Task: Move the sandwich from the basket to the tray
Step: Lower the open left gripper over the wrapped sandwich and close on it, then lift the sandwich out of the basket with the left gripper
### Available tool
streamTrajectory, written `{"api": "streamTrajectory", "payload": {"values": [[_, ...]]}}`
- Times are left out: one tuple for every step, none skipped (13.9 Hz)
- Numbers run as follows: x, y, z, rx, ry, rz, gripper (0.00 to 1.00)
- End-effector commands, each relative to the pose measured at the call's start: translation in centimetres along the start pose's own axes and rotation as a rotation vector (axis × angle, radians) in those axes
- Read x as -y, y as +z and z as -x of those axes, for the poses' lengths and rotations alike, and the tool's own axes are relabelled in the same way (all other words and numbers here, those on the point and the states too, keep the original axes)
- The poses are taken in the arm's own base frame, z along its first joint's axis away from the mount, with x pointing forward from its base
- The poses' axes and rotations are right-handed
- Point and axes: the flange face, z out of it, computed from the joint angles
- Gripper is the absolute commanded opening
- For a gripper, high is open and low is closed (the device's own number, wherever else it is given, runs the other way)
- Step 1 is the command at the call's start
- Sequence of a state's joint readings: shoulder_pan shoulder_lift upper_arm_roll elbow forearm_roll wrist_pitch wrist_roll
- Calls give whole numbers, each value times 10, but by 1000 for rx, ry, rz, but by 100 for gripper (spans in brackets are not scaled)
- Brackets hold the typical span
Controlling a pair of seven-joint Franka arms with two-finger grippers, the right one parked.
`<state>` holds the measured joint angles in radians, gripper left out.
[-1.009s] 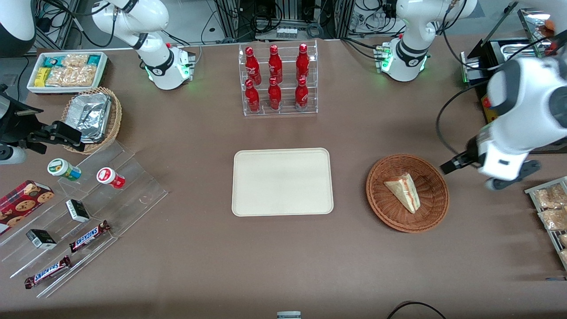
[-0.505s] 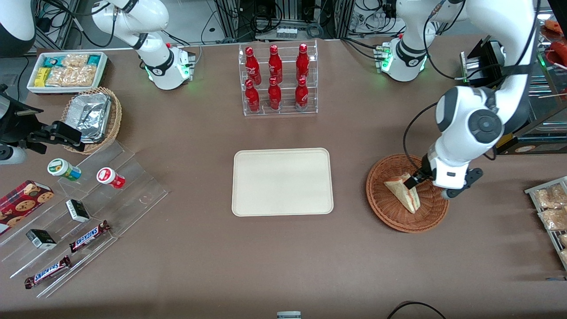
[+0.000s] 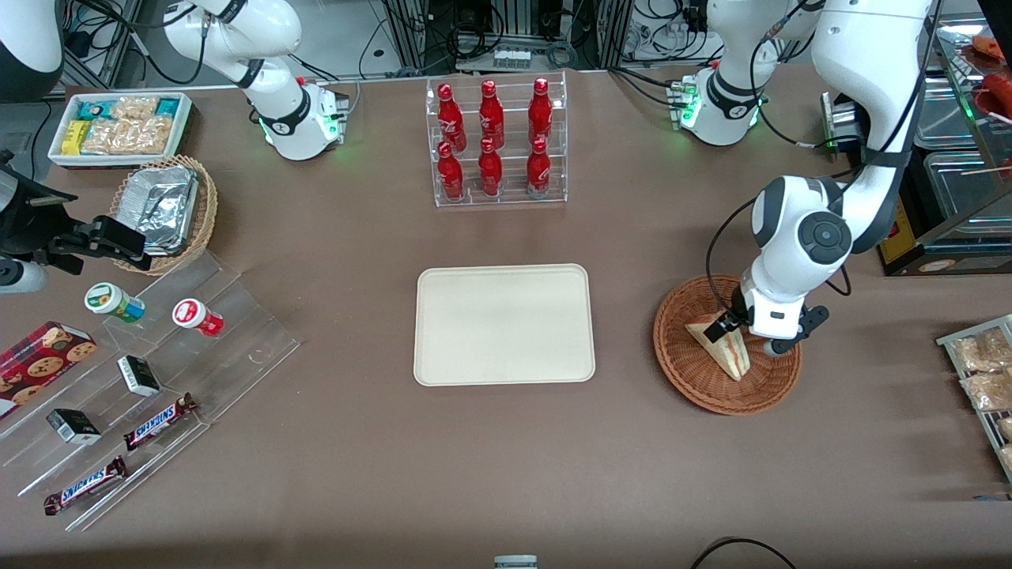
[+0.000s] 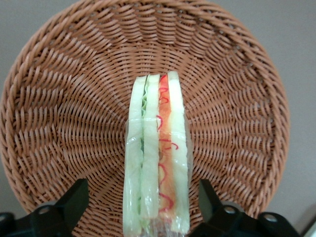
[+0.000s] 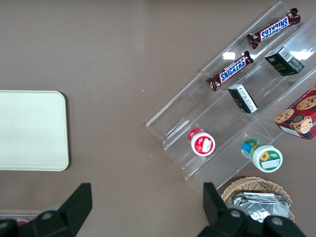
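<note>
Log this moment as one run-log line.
phase: pre-grasp | gripper: open, fingers either side of sandwich | sandwich: in basket | tray: bare

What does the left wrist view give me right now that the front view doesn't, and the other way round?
Only the left wrist view shows the open gripper straddling the triangular white-bread sandwich, a finger apart from each side, with its red and green filling layers edge-on. Of the two, only the front view shows the flat cream rectangular tray with nothing on it, toward the parked arm's end. Both show the sandwich lying in the round reddish-brown wicker basket.
</note>
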<state>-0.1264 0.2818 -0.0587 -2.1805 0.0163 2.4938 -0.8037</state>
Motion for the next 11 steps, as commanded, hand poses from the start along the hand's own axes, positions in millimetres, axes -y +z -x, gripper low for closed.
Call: {"api": "streamTrajectory", "payload": {"values": [[-2,10,1,-8,-8,-4,43],[-3,10,1,-8,-8,-4,3],[-4,7,-1,-12,-5,0,0],[-5,0,-2,-19,-2,6,0],[-7,-13,-4,-26,2,10,0],[-8,-29,-6,-15,6,-5,0],[-10,-49,-8,8,14,-34,0],[-10,-69,-8,27,56,-75,0],[-13,-96,-9,44,75,-99,0],[-21,-125,-6,61,87,-116,0],[-32,-153,-1,76,106,-132,0]]}}
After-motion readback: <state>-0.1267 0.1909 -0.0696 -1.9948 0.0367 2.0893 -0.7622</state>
